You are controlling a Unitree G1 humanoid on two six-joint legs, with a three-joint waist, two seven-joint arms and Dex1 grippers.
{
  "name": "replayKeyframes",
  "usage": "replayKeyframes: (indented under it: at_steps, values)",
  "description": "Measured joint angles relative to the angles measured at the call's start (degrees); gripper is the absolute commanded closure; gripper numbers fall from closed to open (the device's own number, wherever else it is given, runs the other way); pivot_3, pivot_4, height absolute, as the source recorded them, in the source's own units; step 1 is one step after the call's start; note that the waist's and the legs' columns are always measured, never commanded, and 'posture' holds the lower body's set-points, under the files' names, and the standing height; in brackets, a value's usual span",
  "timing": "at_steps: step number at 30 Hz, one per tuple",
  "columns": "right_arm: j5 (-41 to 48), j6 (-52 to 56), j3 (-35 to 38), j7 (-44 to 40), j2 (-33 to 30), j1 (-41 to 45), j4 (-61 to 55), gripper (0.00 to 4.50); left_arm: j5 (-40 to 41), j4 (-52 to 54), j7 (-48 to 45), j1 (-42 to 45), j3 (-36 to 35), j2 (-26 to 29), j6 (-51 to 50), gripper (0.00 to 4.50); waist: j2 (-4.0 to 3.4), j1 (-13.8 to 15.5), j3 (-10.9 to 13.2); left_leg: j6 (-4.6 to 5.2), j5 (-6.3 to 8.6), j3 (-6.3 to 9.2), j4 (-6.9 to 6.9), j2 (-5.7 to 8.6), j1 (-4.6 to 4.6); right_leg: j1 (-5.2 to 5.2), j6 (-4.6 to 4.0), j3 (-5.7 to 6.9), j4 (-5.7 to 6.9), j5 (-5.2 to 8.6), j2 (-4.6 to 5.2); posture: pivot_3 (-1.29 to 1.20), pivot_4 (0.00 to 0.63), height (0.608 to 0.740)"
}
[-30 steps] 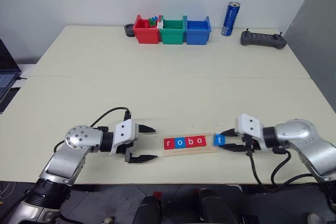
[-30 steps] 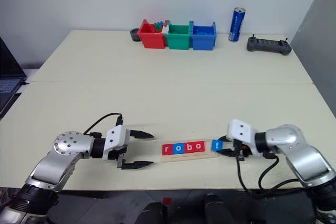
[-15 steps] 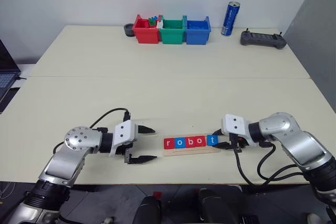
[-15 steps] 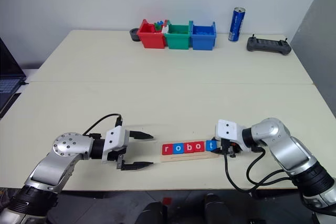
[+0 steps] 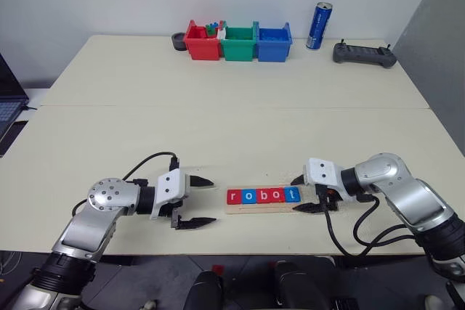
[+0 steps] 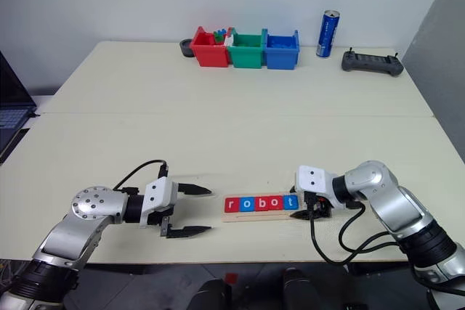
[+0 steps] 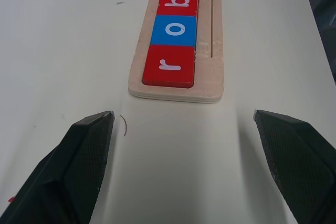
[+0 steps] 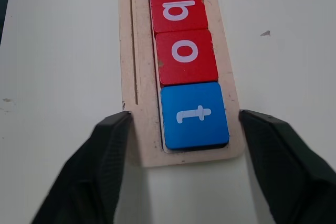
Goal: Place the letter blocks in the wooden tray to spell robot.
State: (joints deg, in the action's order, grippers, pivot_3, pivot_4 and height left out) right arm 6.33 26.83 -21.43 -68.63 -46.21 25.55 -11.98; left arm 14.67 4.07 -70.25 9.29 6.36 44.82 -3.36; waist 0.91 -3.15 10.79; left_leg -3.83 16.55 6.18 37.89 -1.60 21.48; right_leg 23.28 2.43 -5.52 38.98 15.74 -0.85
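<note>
Silver arms, white wrist housings, black cables, black textured gripper fingers (image 7: pixel 79 166).

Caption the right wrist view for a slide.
Open right claw straddles the wooden tray end, blue t block seated.

Letters on the blocks

The letter blocks (image 5: pixel 262 195) in the wooden tray (image 5: pixel 263 207) show white letters r, o, b, o, t.

Bright, even, sharp; soft shadows, no glare.
</note>
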Motion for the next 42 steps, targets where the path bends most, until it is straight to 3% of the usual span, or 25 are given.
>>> replayKeyframes:
  at_steps: [1, 6, 7, 9, 14, 20, 42]
  values:
    - [0.1, 0.2, 0.0, 0.0, 0.1, 0.0, 0.0, 0.05, 0.0, 0.0, 0.1, 0.0, 0.0, 0.0, 0.0, 0.00, 0.00, 0.0, 0.0, 0.00, 0.00, 0.00, 0.00, 0.00, 0.00, 0.00, 0.00, 0.00, 0.00, 0.00, 0.00, 0.00, 0.150, 0.740]
    - [3.8, 5.2, 2.4, -0.1, 0.4, 1.2, -2.6, 0.05, -0.1, 0.0, 0.9, 0.0, 0.0, 0.0, 0.0, 0.00, -0.02, 0.0, 0.0, 0.00, 0.00, 0.02, 0.00, 0.00, 0.01, 0.00, -0.01, 0.01, 0.01, 0.00, 0.00, 0.00, 0.150, 0.740]
    - [4.8, 6.3, 3.4, -0.1, 0.0, 1.6, -4.0, 0.21, -0.1, 0.0, 0.9, 0.0, 0.0, 0.0, 0.0, 0.00, -0.02, 0.0, 0.0, 0.00, 0.00, 0.02, 0.00, 0.00, 0.01, 0.00, -0.01, 0.01, 0.01, 0.00, 0.00, 0.00, 0.150, 0.740]
    - [5.9, 7.2, 5.0, 0.0, -0.9, 1.9, -6.5, 0.65, -0.1, 0.1, 1.0, 0.0, 0.0, -0.1, 0.0, 0.00, -0.02, 0.0, 0.0, 0.00, 0.00, 0.03, 0.00, 0.00, 0.01, 0.00, 0.00, 0.02, 0.00, 0.00, 0.00, 0.00, 0.150, 0.740]
    - [2.5, 3.8, 4.6, 0.4, -5.6, -1.7, -6.8, 2.39, -0.1, 0.1, 1.0, 0.0, 0.1, -0.1, 0.0, 0.00, -0.01, 0.3, 0.0, 0.00, 0.00, 0.00, 0.01, 0.02, 0.03, 0.02, 0.01, 0.01, -0.02, 0.00, 0.03, 0.00, 0.150, 0.740]
    - [-1.1, 1.4, 3.3, 1.5, -5.4, -2.3, -5.5, 4.48, -0.2, 0.1, 1.0, 1.1, 0.3, -0.2, -0.3, 0.00, -0.02, -0.1, 0.0, 0.00, 0.00, 0.00, -0.01, -0.02, -0.01, 0.02, 0.01, 0.01, 0.02, 0.01, -0.01, 0.00, 0.150, 0.740]
    - [-3.0, 1.7, -0.1, 1.5, -1.1, 0.0, -5.1, 4.48, -0.1, 2.4, 2.0, 2.3, 0.2, -0.7, -3.9, 0.00, -0.02, 0.0, 0.0, 0.00, 0.00, 0.01, 0.01, 0.00, 0.01, 0.02, 0.00, 0.02, 0.01, 0.00, 0.01, 0.00, 0.150, 0.740]
